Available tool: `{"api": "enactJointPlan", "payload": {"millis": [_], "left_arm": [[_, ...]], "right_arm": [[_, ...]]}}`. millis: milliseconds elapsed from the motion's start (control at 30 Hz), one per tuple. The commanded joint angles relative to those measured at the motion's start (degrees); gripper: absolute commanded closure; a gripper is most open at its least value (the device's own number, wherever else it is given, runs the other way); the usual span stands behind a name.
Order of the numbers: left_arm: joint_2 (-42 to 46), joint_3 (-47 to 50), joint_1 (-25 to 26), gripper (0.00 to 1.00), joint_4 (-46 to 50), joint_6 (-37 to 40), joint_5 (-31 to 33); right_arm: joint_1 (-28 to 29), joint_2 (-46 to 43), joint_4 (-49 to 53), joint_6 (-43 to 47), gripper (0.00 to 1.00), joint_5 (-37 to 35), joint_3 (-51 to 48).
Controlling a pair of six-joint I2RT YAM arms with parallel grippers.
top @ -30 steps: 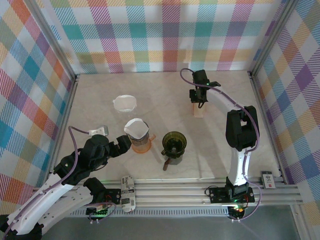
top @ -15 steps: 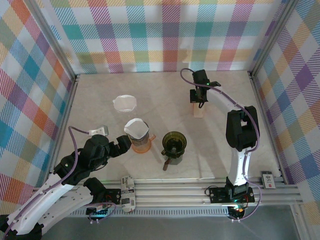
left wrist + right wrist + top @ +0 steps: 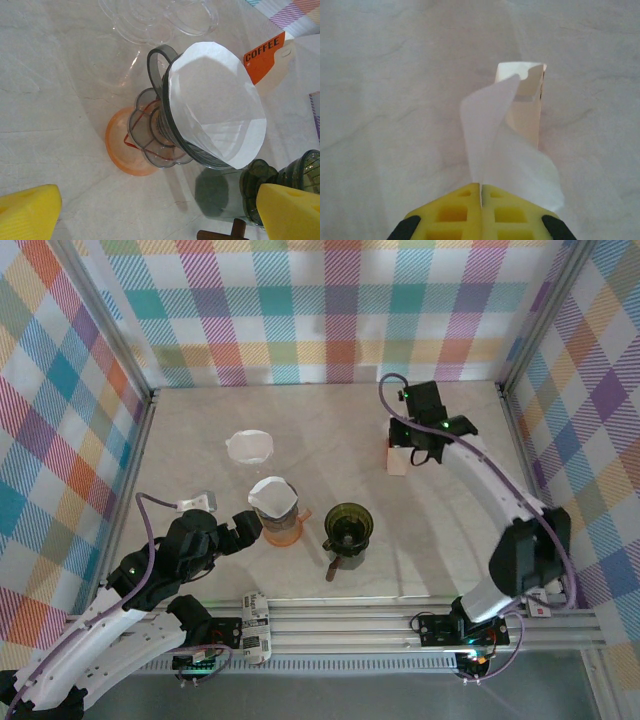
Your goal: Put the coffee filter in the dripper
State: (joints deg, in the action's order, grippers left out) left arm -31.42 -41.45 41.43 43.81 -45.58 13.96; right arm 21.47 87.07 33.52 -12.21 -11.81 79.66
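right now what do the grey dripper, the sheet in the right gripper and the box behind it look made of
The grey dripper: see-through, glossy, tinted; plastic or glass, can't tell which. The sheet pinched in the right gripper: thin white paper, matte, light passing through, limp curl. The box: likely cardboard, tan, matte, folded edge at the top.

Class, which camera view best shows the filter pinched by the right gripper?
Right wrist: the filter stands close from the shut right gripper, before its box. Top external leaves it too small to tell; left wrist catches the box.
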Motion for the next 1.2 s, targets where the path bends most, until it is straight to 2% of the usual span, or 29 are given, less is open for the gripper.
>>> {"api": "enactJointPlan", "payload": {"millis": [0,233,467,733,933,1167], "left_arm": [[0.38,-2.71,-0.65,0.00,1.34,1.10,-0.45],[0.31,-4.94,-0.67,0.00,2.57,2.33,-1.25],[-0.54,-6.49,-0.65,0.00,3.03,2.69,-1.85],[-2.80,-7.43,-0.62,0.00,2.33,2.88,-3.66],[-3.38,-7.86,-0.58,0.00,2.33,3.39,-4.21],[-3.12,-7.25,-0.61,0.00,2.11,3.21,-4.98]], "right_arm": [[1.52,-7.87,3.48,-2.19,1.00,3.46,-3.53],[7.62,-20.34,17.18,-1.29,1.00,8.59,-3.38],[16.78,-22.65,34.39,-1.29,1.00,9.01,4.12],[26.59,-15.98,46.49,-1.14,1.00,6.38,14.43],[29.27,-7.99,51.50,2.29,1.00,4.98,19.52],[31.80,-0.50,51.53,4.90,1.00,5.25,25.08]]}}
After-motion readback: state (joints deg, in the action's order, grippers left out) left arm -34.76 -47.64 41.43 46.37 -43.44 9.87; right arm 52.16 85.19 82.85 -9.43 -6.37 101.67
